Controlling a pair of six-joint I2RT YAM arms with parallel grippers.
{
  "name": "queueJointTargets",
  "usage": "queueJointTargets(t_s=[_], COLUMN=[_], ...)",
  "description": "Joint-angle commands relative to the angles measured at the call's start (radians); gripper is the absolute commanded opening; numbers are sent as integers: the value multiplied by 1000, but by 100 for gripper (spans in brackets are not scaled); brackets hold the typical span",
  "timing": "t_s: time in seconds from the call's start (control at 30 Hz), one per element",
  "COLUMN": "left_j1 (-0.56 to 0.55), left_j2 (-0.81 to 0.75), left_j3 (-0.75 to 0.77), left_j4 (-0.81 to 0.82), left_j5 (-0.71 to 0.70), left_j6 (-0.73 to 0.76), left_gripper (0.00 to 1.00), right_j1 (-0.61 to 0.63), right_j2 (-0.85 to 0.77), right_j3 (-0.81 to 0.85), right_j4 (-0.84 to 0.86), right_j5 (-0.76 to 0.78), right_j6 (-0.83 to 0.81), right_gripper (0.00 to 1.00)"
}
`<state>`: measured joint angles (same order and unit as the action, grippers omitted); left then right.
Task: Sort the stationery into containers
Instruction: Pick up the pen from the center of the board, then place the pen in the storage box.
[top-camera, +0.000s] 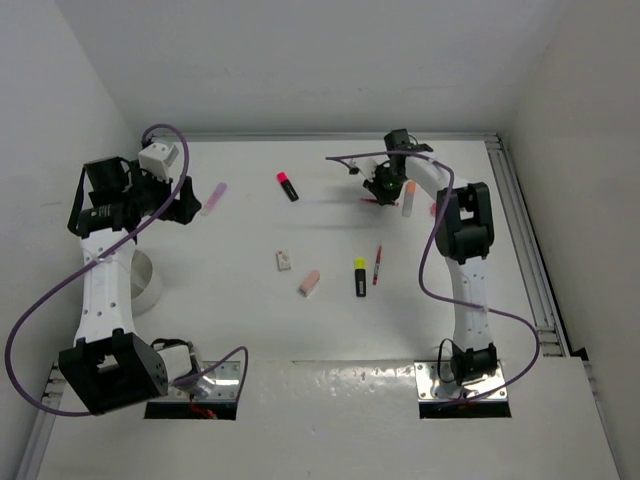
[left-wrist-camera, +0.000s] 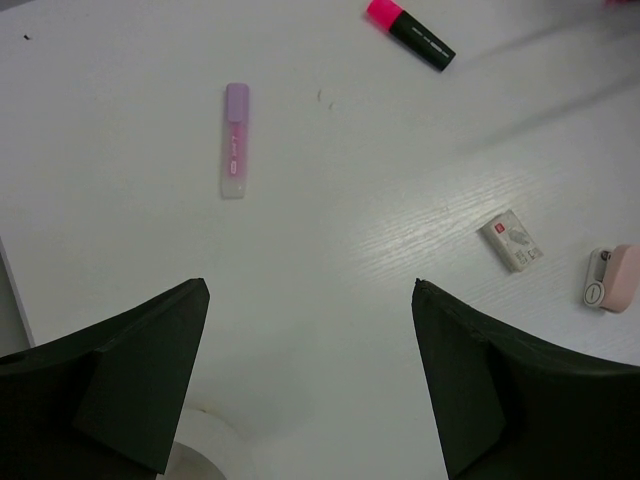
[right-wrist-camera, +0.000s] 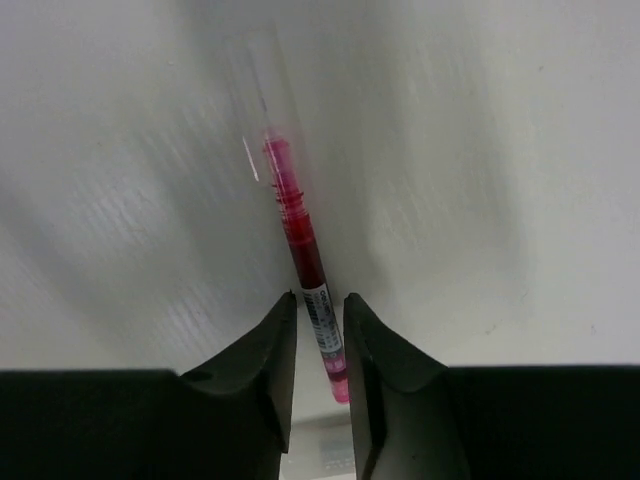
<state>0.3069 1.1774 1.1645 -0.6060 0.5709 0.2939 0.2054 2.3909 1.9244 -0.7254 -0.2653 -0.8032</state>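
Bright, even, diffuse light falls on the white worktop (top-camera: 250, 320), leaving only soft, faint shadows. The right wrist view is streaked with soft shadows across the worktop, though the red pen (right-wrist-camera: 298, 235) is sharp. The fingers (left-wrist-camera: 130, 370) of the left pincer (left-wrist-camera: 309, 290) show dark and soft-edged.

Nothing legible anywhere. The red pen (right-wrist-camera: 297, 238) carries 1 white label (right-wrist-camera: 318, 312) with dark print (toward 6 o'clock in the right wrist view), too fine to read. The whitish eraser (left-wrist-camera: 512, 241), at 3 o'clock in the left wrist view, shows a red mark and grey print, also unreadable.
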Motion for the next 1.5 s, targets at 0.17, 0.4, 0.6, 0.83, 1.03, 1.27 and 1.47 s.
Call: queueJointTargets(t_s=[0.17,0.4,0.6,0.83,1.03,1.27,1.47], left_j1=[-17,-5,-18,-52,-106,-180,-204], left_j2=[-44,-160,-246,-226,-193,-183,-170], left_j3=[17,-84,-152,-241,-252,-230,-229], left_j4=[9,189,396,704,871,862,853], left_j5=[-9,4,165,271,297,296,287], left_j6=[-24,-252,-556,-1019,-1154,-1119,-1087], left_gripper=[88,89,89,89,91,92,92], right_j1=[35,75,147,264,342,413,465], right_j2=[-156,-395,-607,-779,-771,-714,-664], right_j3=[-200,-189,-215,-387,-337,-282,-237], right_j4=[55,40,102,362,408,420,420], right_j5=[-12,-173,-348,-403,-423,-437,-440], right_j6=[-85,213,554,909,1032,1098,1107], right_gripper=[0,0,0,0,0,0,0])
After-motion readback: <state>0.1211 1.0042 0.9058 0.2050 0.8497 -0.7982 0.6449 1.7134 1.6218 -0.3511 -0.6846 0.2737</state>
